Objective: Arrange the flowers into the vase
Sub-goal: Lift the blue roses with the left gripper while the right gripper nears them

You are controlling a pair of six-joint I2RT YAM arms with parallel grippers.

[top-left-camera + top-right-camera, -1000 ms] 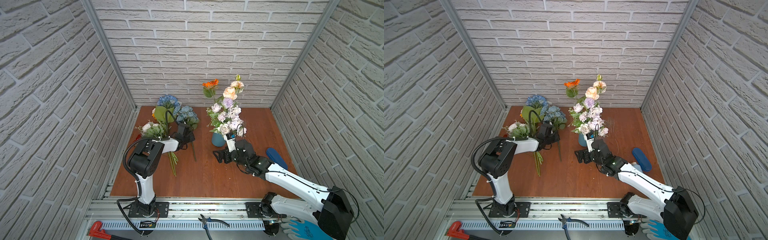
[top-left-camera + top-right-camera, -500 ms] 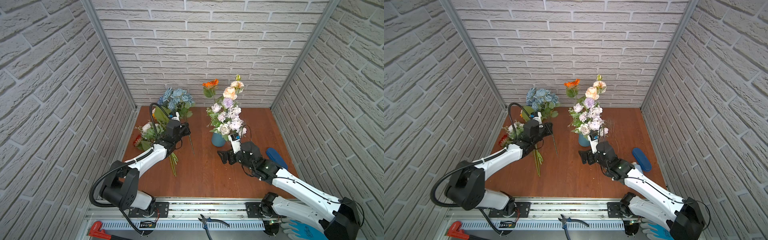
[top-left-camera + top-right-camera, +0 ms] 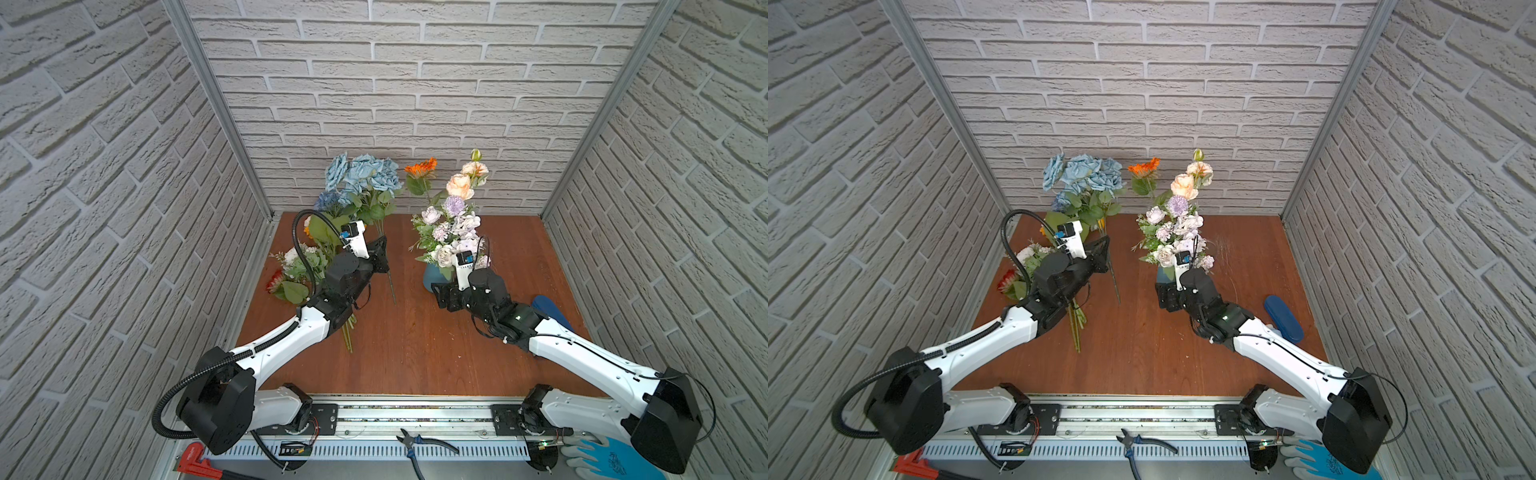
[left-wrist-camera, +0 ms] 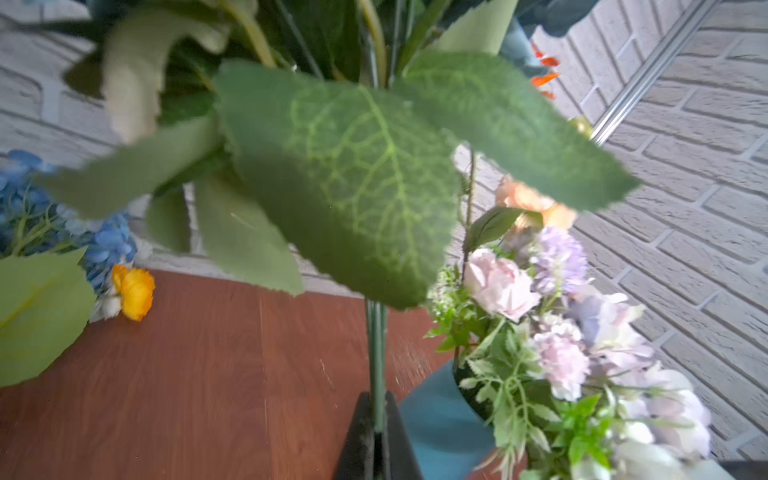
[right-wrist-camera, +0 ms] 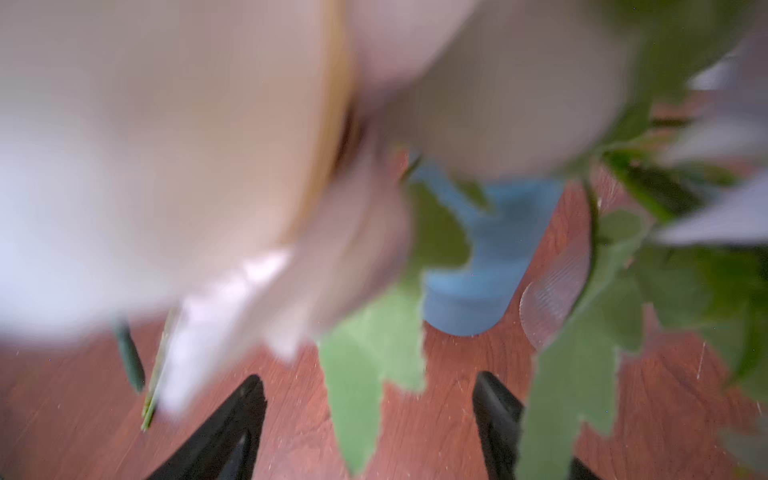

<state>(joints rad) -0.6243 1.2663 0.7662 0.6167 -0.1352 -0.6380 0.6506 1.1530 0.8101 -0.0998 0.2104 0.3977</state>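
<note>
Left end effector (image 4: 376, 434), clamped on the blue roses (image 3: 365, 174), has lifted them upright for insertion, vase (image 3: 432, 277) near it; right end effector (image 5: 368, 384) gapes empty.

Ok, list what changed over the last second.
The left gripper, shut on the stem of the blue rose bunch, has raised it from the table and stood it upright, blooms high against the back wall. The right gripper stays open at the foot of the vase; the vase's flowers and the pile on the left are unchanged.
</note>
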